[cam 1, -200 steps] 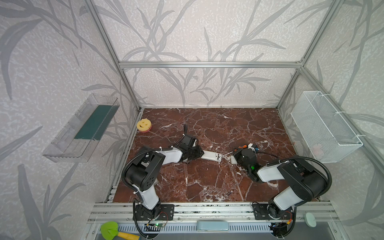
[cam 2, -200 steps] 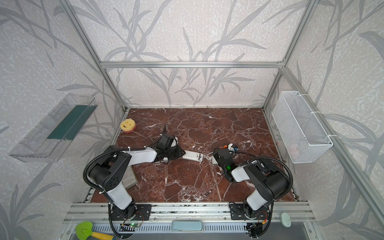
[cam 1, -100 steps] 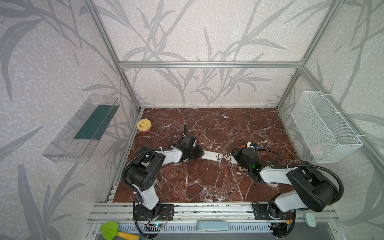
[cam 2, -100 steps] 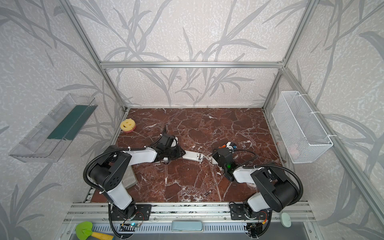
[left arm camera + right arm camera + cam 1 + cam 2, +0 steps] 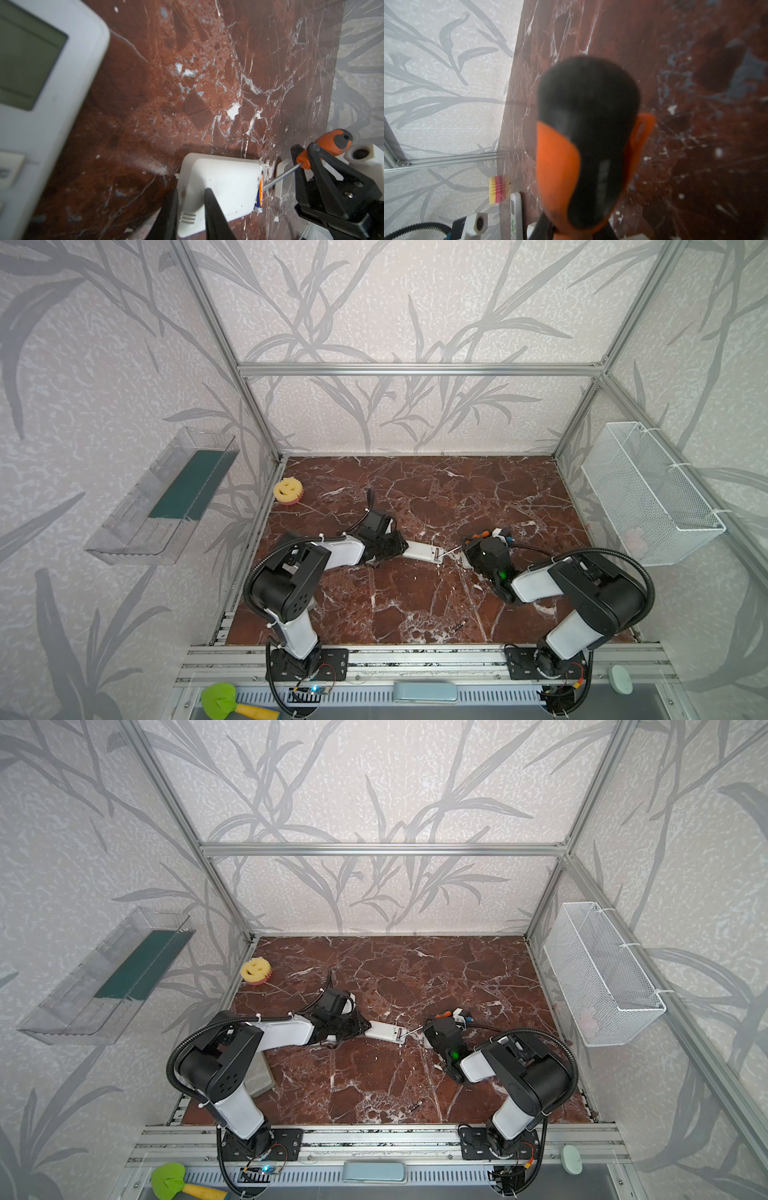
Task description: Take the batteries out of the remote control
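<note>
Touching battery [image 5: 259,197] in remote [image 5: 220,182]: screwdriver [image 5: 332,143] tip, clamped in right tool [image 5: 304,152]

Right arm's elbow [image 5: 598,597] back inward

Both top views looked down from high in front, sharing the whole floor [image 5: 415,497], left wrist view sat close over remote [image 5: 218,182], right wrist view hugged blurred screwdriver [image 5: 587,145], shown in both wrist views.

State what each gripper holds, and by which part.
The left gripper pinches the remote at the end farthest from the exposed battery. The right gripper grips the screwdriver by its orange handle, near the shaft.
</note>
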`<action>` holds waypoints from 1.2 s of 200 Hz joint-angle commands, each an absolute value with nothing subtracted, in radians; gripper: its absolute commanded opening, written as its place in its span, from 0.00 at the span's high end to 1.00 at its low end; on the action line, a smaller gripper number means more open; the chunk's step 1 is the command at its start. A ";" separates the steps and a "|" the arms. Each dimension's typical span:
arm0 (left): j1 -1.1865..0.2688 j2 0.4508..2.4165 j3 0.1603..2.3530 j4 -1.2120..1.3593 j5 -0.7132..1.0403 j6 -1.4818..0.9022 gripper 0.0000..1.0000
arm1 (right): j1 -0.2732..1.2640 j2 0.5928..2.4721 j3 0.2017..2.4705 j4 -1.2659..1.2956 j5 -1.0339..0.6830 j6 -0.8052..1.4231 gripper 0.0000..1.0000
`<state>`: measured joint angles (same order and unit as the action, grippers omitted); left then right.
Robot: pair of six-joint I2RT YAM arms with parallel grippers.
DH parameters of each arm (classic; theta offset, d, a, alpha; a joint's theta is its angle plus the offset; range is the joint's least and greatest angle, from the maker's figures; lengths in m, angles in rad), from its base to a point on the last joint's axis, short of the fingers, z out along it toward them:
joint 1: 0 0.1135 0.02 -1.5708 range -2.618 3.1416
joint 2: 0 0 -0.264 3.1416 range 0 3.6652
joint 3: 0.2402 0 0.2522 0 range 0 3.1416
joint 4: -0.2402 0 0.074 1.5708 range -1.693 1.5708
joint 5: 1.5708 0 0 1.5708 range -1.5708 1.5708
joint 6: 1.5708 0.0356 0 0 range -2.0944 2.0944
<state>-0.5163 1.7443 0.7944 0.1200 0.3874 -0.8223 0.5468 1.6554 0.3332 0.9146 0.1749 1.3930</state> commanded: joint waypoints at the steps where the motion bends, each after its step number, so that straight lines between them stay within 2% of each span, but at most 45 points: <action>1: -0.556 1.810 0.725 -0.048 0.406 -0.837 0.77 | 0.556 1.701 0.315 1.009 0.175 1.471 1.00; 25: -0.557 1.809 0.722 -0.046 0.405 -0.838 0.77 | 0.556 1.747 0.325 1.035 0.166 1.475 1.00; 73: -0.555 1.808 0.729 -0.054 0.397 -0.830 0.77 | 0.554 1.712 0.308 1.004 0.188 1.442 1.00; 218: -0.555 1.806 0.739 -0.071 0.390 -0.815 0.78 | 0.554 1.425 0.345 0.752 0.236 1.218 1.00; 240: -0.555 1.807 0.739 -0.072 0.388 -0.815 0.78 | 0.568 1.368 0.399 0.627 0.238 1.113 1.00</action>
